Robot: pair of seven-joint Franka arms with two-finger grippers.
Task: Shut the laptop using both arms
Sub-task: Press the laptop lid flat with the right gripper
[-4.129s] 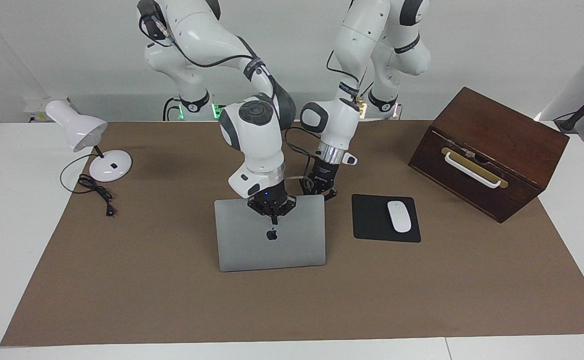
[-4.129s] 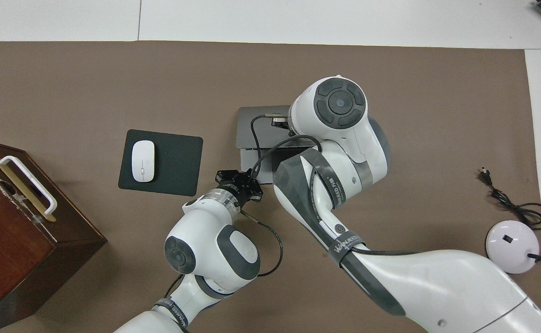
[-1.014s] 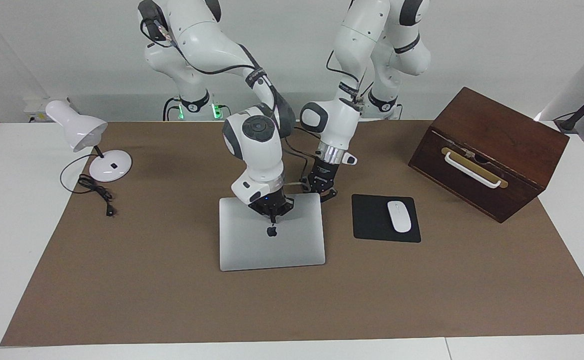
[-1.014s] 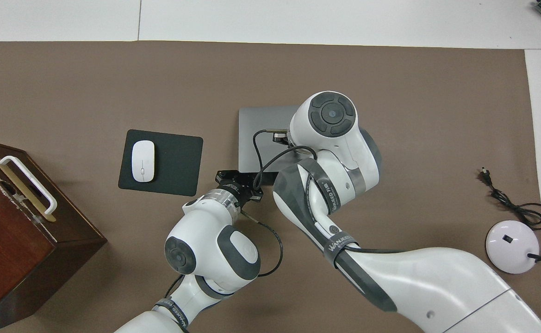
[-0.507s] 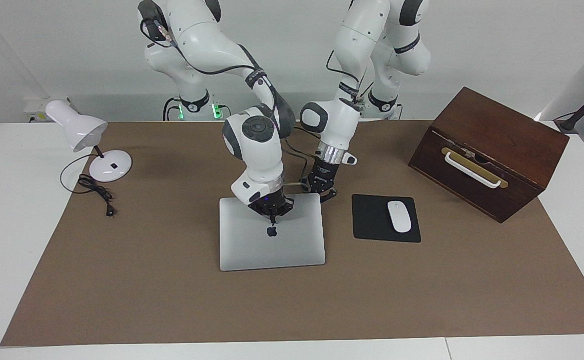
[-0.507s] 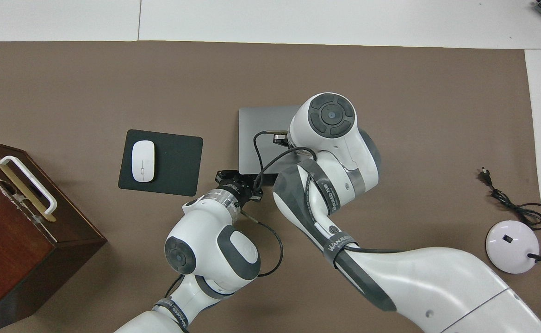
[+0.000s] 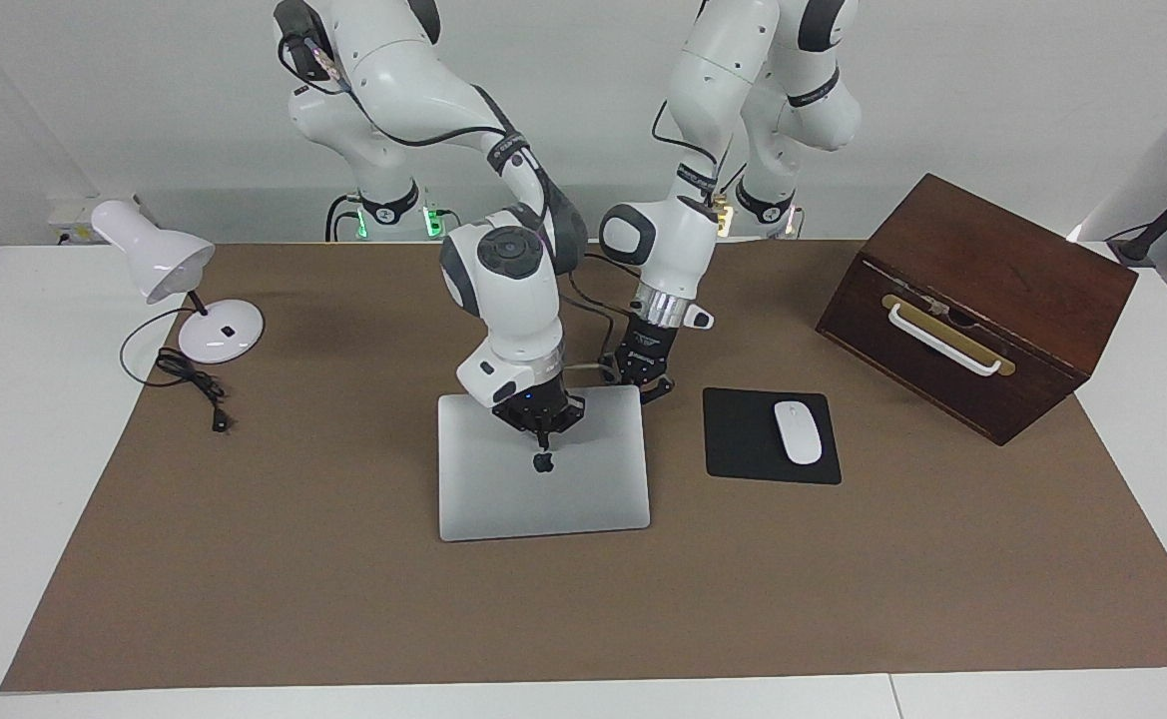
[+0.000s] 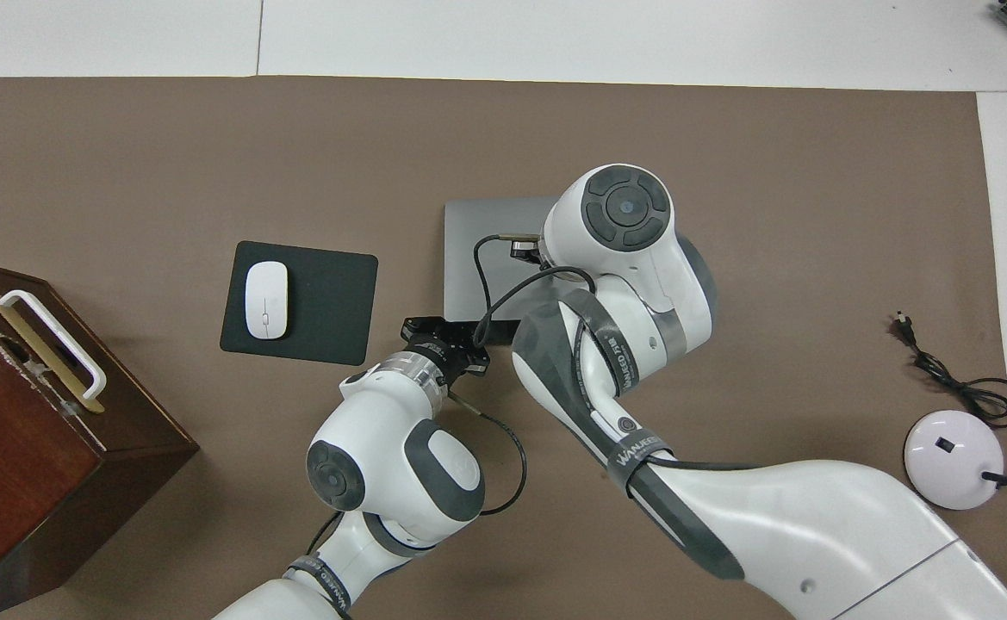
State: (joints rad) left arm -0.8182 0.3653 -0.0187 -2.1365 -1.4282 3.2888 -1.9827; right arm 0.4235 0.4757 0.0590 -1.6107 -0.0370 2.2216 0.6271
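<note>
Fig.: I see the laptop [image 7: 543, 489] w/ lid still partly open on the brown table cover [image 7: 343, 599], about mid-table, apple logo up. Its edge nearest the robots sits by the L gripper only.

R gripper [image 7: 542, 436] comes down from the arm at the right arm's end of the table; its fingertips are together, pointing straight down at the lid just above the logo, touching or all but touching it; I can't tell which. In the overhead view the R arm's wrist covers that half of the lid, so the gripper itself is hidden there.

L gripper [image 7: 655, 384] stands at the laptop's corner nearest the robots on the mouse-pad side, fingertips together, nothing held. In the overhead view it [image 8: 447, 331] lies right at that corner's edge.

Beside the laptop, toward the left arm's end: black mouse pad [image 7: 743, 439] w/ white mouse [image 7: 798, 431] on it. Further that way, a dark wooden box [image 7: 982, 300] w/ white handle. Toward the right arm's end: white desk lamp [image 7: 159, 260], cord [image 7: 194, 384] coiled by its base.
</note>
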